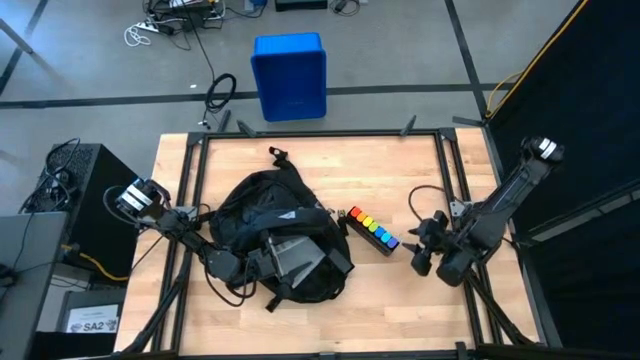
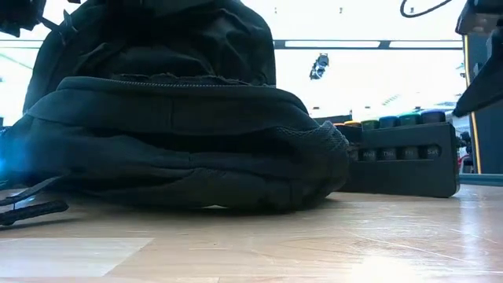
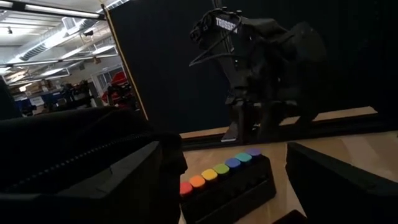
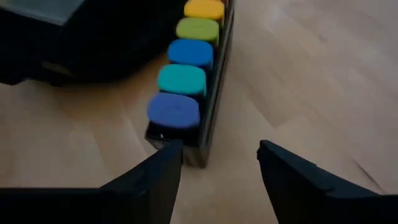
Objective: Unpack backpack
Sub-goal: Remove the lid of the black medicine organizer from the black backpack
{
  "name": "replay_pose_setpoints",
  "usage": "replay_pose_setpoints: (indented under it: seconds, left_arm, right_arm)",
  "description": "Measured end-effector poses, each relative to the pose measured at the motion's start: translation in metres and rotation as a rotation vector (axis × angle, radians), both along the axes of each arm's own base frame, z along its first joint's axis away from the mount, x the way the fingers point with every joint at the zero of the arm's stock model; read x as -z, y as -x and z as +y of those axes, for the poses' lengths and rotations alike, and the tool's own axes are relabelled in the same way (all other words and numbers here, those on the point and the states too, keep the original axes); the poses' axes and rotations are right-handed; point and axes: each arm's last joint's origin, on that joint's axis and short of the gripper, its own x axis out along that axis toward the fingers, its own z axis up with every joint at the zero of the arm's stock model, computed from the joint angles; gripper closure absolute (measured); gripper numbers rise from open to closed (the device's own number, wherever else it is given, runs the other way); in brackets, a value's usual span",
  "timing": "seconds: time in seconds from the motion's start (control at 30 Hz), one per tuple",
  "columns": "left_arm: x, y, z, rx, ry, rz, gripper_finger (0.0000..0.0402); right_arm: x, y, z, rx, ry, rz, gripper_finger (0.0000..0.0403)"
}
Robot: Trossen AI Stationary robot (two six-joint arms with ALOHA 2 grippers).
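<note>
one item is already out of the bag, by the look of it, and the unpacking seems to be between picks. largest first: the wooden bench [image 1: 400,300] carries everything. on it, left of centre, lies the backpack [image 1: 275,235], black and slumped flat, its pale triangular logo up and its top pulled open over something grey inside. in the low view it fills most of the near ground, resting on the wood.

just beside the backpack's right edge, touching or nearly so, lies a black tray of coloured pots [image 1: 373,231], set at a slant, running from red through yellow and green to blue and violet.

the right gripper [image 4: 219,163] hangs just off the violet end of that tray, low over the bench, its jaws apart with nothing between them; one finger is close to the tray's corner, though i cannot tell whether it touches.

the left gripper [image 1: 222,262] hangs over the backpack, right of its middle, with its jaws wide apart and empty, looking across the bag towards the tray.

as i judge it, the next move calls for reaching into the open mouth of the bag for the grey thing, while the soft fabric is kept from folding shut.
</note>
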Motion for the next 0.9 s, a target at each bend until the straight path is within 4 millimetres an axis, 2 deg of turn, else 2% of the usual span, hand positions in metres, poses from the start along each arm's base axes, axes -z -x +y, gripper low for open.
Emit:
replay_pose_setpoints:
  seconds: [0.17, 0.3, 0.4, 0.47, 0.57, 0.77, 0.9]
  left_arm:
    - [0.000, -0.001, 0.002, -0.018, 0.002, 0.003, 0.0094]
    - [0.000, -0.003, 0.005, -0.038, 0.006, 0.003, 0.0094]
    - [0.000, -0.004, 0.007, -0.046, 0.008, 0.003, 0.0094]
    - [0.000, -0.004, 0.007, -0.046, 0.008, 0.003, 0.0094]
    - [0.000, -0.004, 0.007, -0.047, 0.011, 0.001, 0.0094]
    - [0.000, -0.004, 0.008, -0.056, 0.038, -0.007, 0.0094]
    - [0.000, -0.004, 0.008, -0.056, 0.039, -0.007, 0.0094]
  right_arm:
    - [-0.024, -0.009, 0.010, -0.181, -0.006, -0.132, 0.0222]
    - [-0.046, -0.034, 0.038, -0.442, 0.075, -0.370, 0.0220]
    - [-0.053, -0.052, 0.062, -0.643, 0.203, -0.521, 0.0219]
    - [-0.047, -0.062, 0.075, -0.735, 0.317, -0.573, 0.0218]
    - [-0.026, -0.079, 0.087, -0.782, 0.457, -0.558, 0.0218]
    - [0.012, -0.117, 0.095, -0.783, 0.567, -0.351, 0.0222]
    - [0.025, -0.139, 0.094, -0.778, 0.607, -0.141, 0.0216]
